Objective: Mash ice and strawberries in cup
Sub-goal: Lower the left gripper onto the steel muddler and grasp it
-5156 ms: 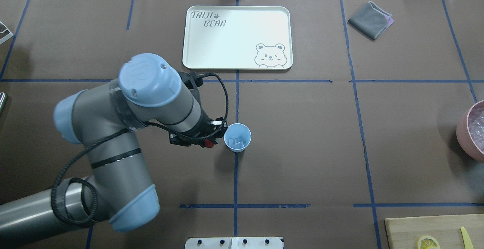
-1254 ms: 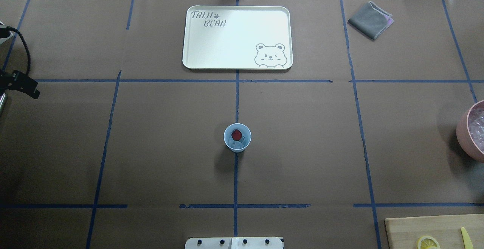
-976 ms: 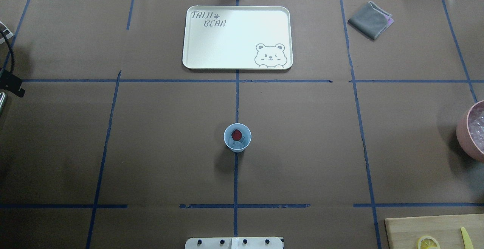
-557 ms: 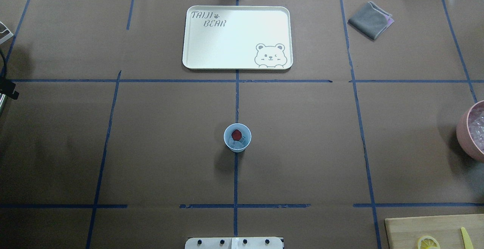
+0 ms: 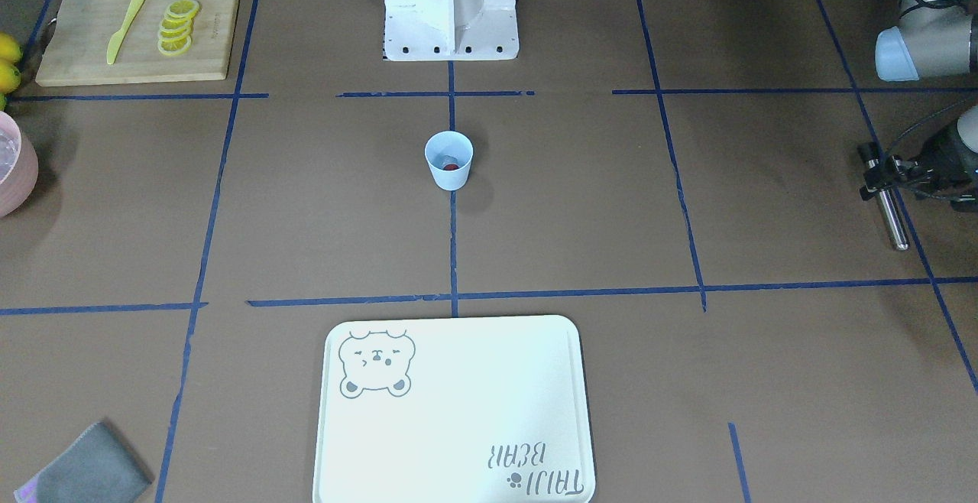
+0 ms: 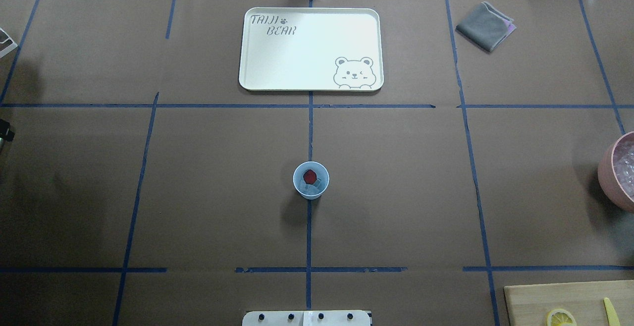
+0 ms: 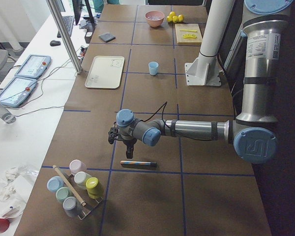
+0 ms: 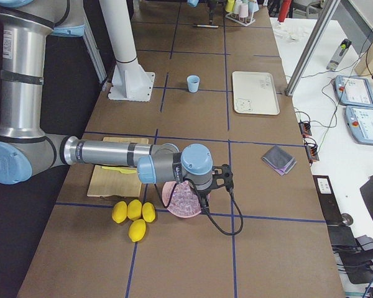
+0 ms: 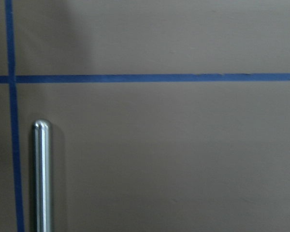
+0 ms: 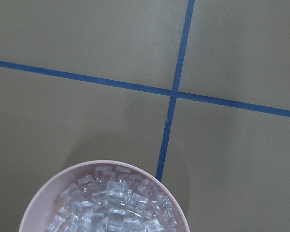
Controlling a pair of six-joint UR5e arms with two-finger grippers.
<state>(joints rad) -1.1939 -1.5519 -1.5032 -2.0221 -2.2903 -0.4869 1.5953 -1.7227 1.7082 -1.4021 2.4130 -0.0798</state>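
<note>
The light-blue cup [image 6: 311, 193] stands upright at the table's middle on a blue tape line, also seen from the front [image 5: 448, 170]. Inside it the red strawberry [image 6: 310, 176] lies on the clear ice [image 6: 318, 185]. My left gripper [image 7: 130, 153] hangs far off at the table's left end, just above a steel rod [image 5: 891, 212] lying on the paper. Its fingers are wide open. My right gripper [image 8: 202, 197] hovers over the pink bowl at the right end. It shows only from the side, but it is open.
The pink bowl [image 6: 607, 172] holds many ice cubes [image 10: 113, 203]. A white bear tray [image 6: 311, 11] and a grey cloth [image 6: 485, 25] lie at the far side. A cutting board [image 5: 84, 60] carries lemon slices [image 5: 176, 27] and a yellow knife. A rack of cups [image 7: 76, 189] stands beyond the rod.
My left arm, which held the strawberry beside the cup, has left it in the cup on the ice. It has drawn back left, out of the overhead view.
</note>
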